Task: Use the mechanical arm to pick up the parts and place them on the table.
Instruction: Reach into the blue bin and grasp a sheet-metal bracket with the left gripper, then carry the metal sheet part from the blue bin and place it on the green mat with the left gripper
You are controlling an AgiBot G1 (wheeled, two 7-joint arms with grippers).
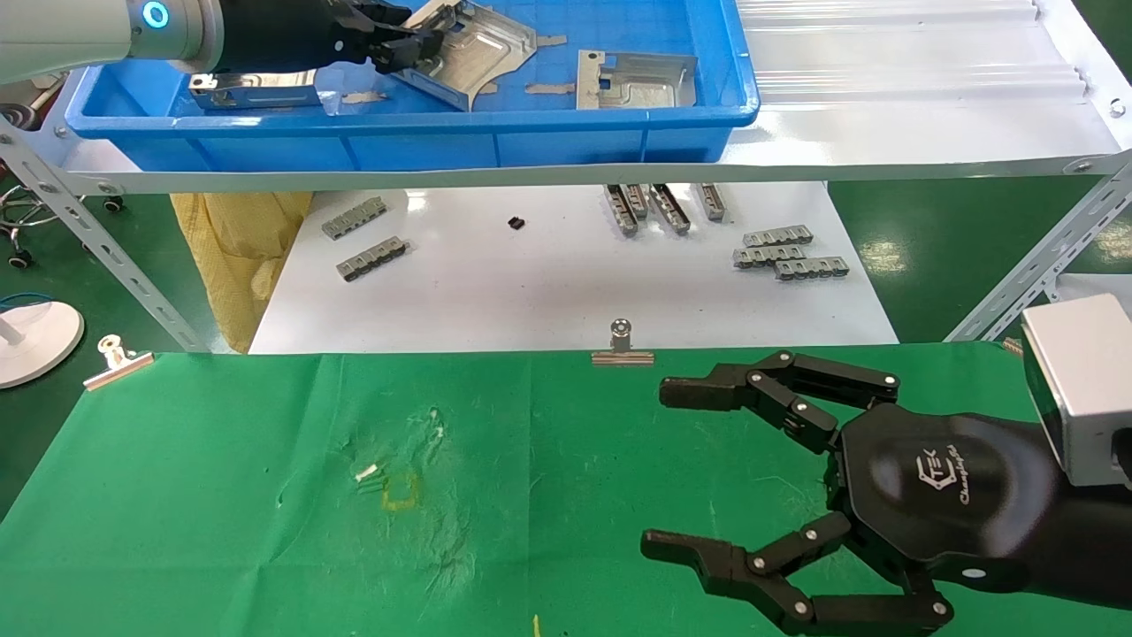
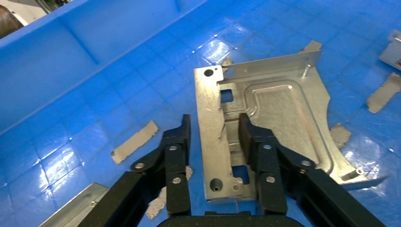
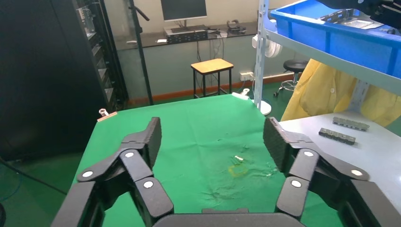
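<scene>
My left gripper (image 1: 402, 44) reaches into the blue tray (image 1: 442, 146) on the shelf. In the left wrist view its open fingers (image 2: 213, 125) straddle the bent-up rim of a silvery bracket (image 2: 283, 109), with a thin gap on each side. That bracket (image 1: 473, 49) lies tilted in the tray. Two more brackets lie in the tray, one to its right (image 1: 632, 80) and one under the left arm (image 1: 256, 88). My right gripper (image 1: 659, 464) is open and empty, parked high over the green table (image 1: 221, 495); it also shows in the right wrist view (image 3: 213, 132).
A yellow mark (image 1: 400, 491) sits on the cloth. Grey toothed strips (image 1: 371, 257) (image 1: 787, 252) lie on the white board behind the table. Metal clips (image 1: 622, 341) (image 1: 115, 354) hold the cloth's far edge. Slanted shelf struts (image 1: 1044, 265) stand at both sides.
</scene>
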